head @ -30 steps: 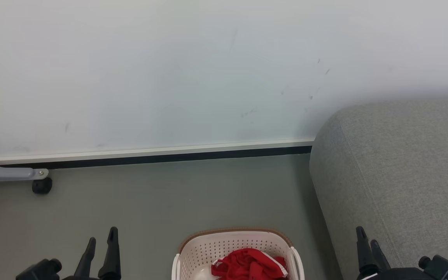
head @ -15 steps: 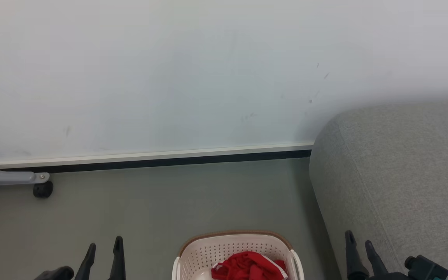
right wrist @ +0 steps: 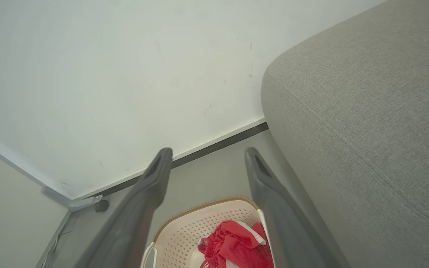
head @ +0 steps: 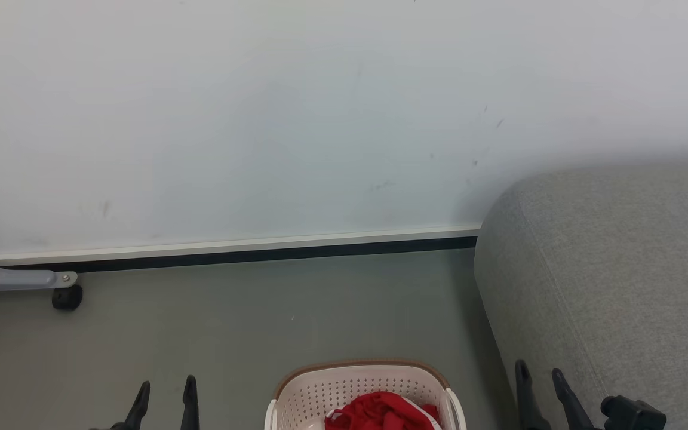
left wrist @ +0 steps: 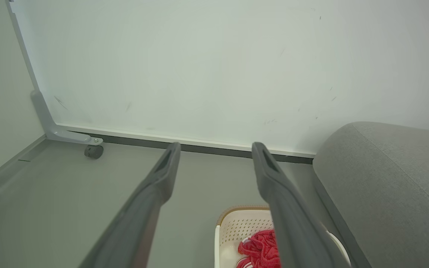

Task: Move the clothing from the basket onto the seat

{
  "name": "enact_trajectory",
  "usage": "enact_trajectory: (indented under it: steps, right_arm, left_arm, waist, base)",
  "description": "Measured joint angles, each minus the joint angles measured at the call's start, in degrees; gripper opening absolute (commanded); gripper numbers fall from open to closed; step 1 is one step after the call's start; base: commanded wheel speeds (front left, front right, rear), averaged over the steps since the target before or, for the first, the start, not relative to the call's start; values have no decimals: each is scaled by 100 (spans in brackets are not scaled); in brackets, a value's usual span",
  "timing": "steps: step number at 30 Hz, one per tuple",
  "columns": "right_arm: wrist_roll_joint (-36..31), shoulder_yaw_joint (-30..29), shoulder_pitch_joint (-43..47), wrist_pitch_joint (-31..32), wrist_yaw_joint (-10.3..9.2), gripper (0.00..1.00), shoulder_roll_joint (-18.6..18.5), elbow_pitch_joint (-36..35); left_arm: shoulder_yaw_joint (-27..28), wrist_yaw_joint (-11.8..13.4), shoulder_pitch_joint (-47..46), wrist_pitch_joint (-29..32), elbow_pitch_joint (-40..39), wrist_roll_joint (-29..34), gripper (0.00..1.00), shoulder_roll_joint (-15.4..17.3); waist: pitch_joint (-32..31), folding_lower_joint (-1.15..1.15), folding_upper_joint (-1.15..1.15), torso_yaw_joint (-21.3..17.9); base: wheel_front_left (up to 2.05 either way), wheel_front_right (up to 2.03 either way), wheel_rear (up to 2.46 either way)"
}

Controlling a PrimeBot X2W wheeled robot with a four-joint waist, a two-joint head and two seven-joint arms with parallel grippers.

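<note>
The cream basket point(head: 356, 382) with a brown rim stands on the grey floor at the bottom middle of the head view. Red clothing point(head: 383, 412) with white edging lies crumpled inside it, also visible as clothing point(right wrist: 233, 243) in the basket point(right wrist: 199, 219) and clothing point(left wrist: 261, 247) in the basket point(left wrist: 237, 227). The grey seat point(head: 613, 280) rises on the right, its rounded edge beside the basket. My left gripper point(head: 165, 388) is open at the lower left, away from the basket. My right gripper point(head: 539, 375) is open at the lower right, in front of the seat's side.
A pale wall with a white and black skirting runs across the back. A grey metal leg with a black castor point(head: 67, 297) stands at the far left by the wall. Bare grey floor point(head: 260, 316) lies between wall and basket.
The whole head picture has shifted down a little, so the camera has moved. Both grippers have sunk lower in the view; the right one has also drifted left.
</note>
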Motion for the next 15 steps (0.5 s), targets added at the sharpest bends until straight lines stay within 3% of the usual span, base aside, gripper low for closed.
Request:
enact_trajectory:
  steps: [15]
  right_arm:
    - [-960,288,103,-266,-140,100,-24,-1]
  left_arm:
    - [-105,18,231,-263,40,795,100,-3]
  waist:
    - [-108,0,0,0]
  base:
    - [0,0,0]
